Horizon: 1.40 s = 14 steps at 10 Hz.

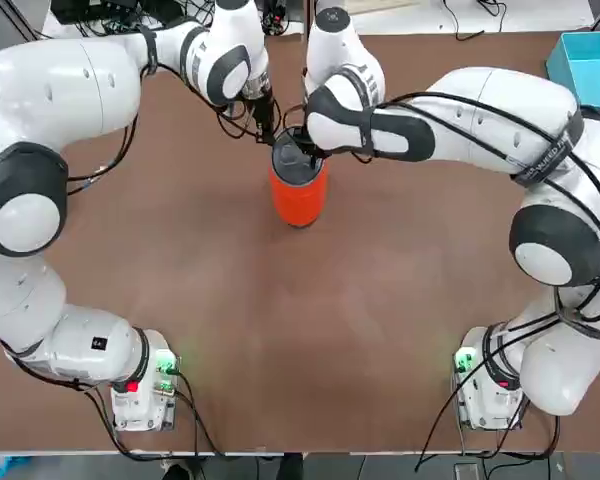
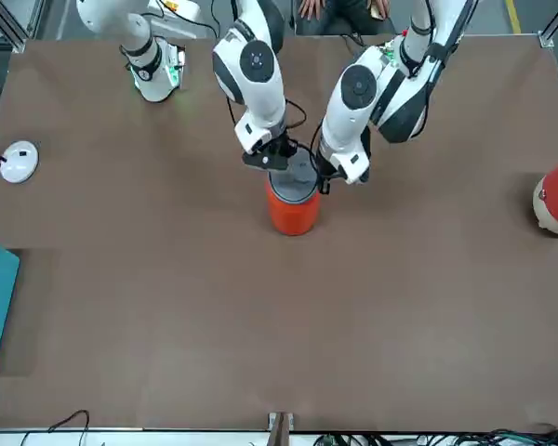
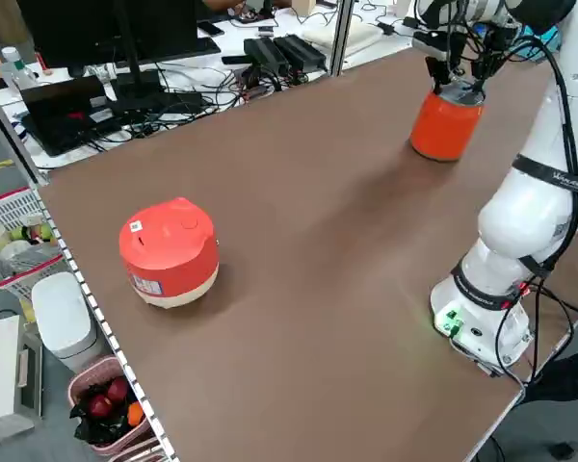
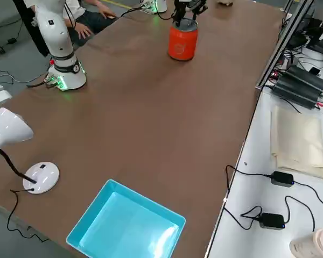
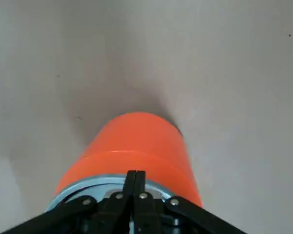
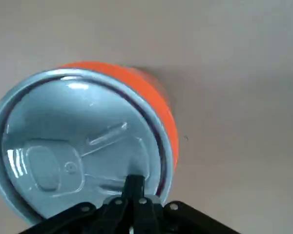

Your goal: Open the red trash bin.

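Red trash bin (image 1: 298,195) upright, mid-table toward far edge. Grey swing lid (image 6: 75,146) level, apparently not yet tipped; opening remains. Left gripper (image 5: 135,180) fingers together, at bin rim. Right gripper (image 6: 133,187) fingers together, tips on lid edge. Brown table (image 1: 310,340). Light-blue box (image 4: 126,226) at robot's right; red rice cooker (image 3: 170,252) at left; person seated behind arm bases.
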Tool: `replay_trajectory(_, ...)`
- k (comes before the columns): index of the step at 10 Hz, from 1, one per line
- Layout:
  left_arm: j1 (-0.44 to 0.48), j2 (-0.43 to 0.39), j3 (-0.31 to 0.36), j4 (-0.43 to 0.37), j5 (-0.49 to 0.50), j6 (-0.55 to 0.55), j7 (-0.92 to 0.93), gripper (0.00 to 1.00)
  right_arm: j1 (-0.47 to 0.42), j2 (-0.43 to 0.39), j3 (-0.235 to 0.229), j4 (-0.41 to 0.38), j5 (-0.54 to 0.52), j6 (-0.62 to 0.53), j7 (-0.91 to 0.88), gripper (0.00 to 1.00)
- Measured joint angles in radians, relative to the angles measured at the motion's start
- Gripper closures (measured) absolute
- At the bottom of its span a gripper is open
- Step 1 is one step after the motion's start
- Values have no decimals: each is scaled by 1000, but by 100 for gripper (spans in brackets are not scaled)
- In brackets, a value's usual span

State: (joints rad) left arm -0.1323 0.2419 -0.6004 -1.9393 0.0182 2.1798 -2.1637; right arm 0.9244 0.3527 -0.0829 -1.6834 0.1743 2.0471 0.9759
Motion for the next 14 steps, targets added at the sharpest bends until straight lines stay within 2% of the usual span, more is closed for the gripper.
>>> replay_trajectory(3,0,0,0,0,0,0,-8,99,-73,-37,-9,92,0,-131,-3,99)
replay_trajectory(5,0,0,0,0,0,0,-10,99,-112,-97,-17,116,-1,-201,-7,99)
replay_trajectory(7,5,-3,1,12,0,-9,-10,99,-190,-178,-35,134,-2,-345,-95,96)
replay_trajectory(8,12,-8,3,44,0,-46,-6,97,-257,-219,-40,149,-3,-424,-163,91)
replay_trajectory(10,52,-24,8,184,7,-217,102,89,-396,-273,-52,189,-4,-519,-290,83)
replay_trajectory(12,117,-43,12,361,12,-409,300,61,-493,-298,-56,215,-93,-537,-372,53)
replay_trajectory(14,210,-60,16,477,16,-506,530,34,-610,-324,-61,221,-160,-554,-552,26)
